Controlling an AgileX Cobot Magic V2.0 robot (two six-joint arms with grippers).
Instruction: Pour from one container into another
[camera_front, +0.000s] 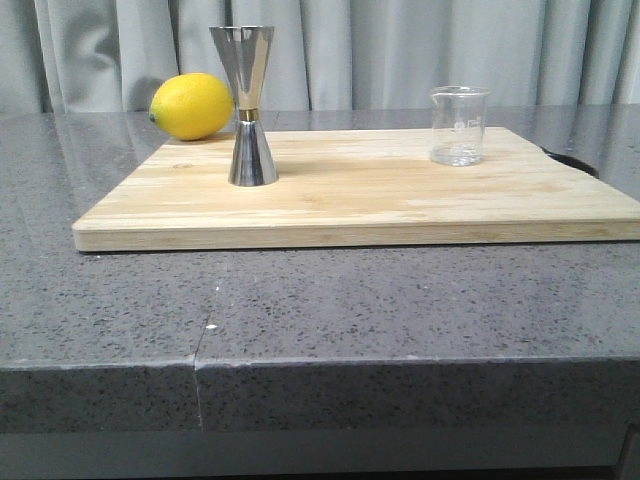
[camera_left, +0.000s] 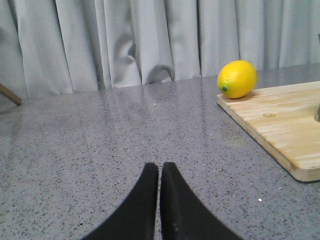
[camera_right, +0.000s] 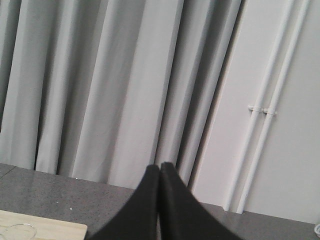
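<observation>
On board (camera_front: 400, 200): jigger (camera_front: 247, 105) left, lemon (camera_front: 192, 106) behind, beaker (camera_front: 459, 126) right; left gripper (camera_left: 159, 167), right gripper (camera_right: 159, 167) closed, empty.

Grey pleated curtain (camera_front: 400, 50) behind a speckled grey stone counter (camera_front: 320, 310), white wall pipes (camera_right: 270, 110).

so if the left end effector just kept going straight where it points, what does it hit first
Probably nothing on the table: the left end effector, shut, points over bare countertop toward the curtain. The lemon and cutting board sit off to one side.
</observation>
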